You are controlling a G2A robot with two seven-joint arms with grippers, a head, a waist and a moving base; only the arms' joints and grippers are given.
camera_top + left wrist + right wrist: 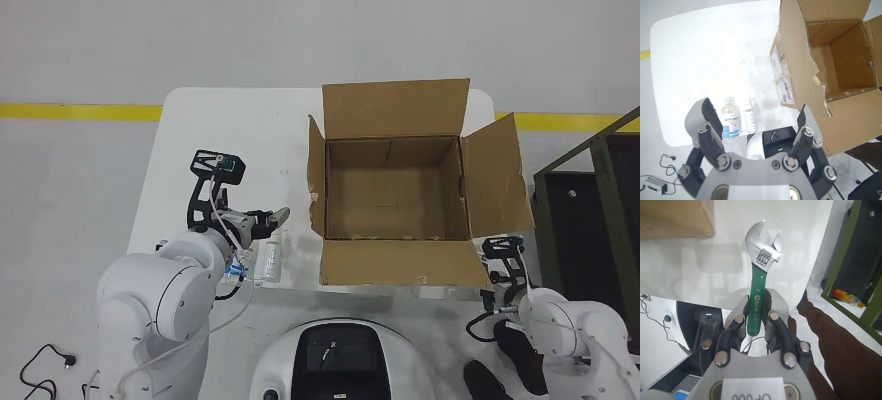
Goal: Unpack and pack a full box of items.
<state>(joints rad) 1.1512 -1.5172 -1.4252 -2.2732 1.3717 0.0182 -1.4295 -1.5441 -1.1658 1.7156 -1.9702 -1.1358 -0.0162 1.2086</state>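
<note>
Glossy plastic-handled metal wrench (pixel 759 279); matt cardboard box (pixel 400 262)

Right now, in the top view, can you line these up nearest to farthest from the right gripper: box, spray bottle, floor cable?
1. Box, just beside the right gripper.
2. Spray bottle, on the table across the box.
3. Floor cable, off the table beyond the bottle.

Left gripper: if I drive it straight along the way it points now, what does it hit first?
Probably the small spray bottle, beside the larger clear bottle on the table. The open left gripper points at it, though depth is unclear.
</note>
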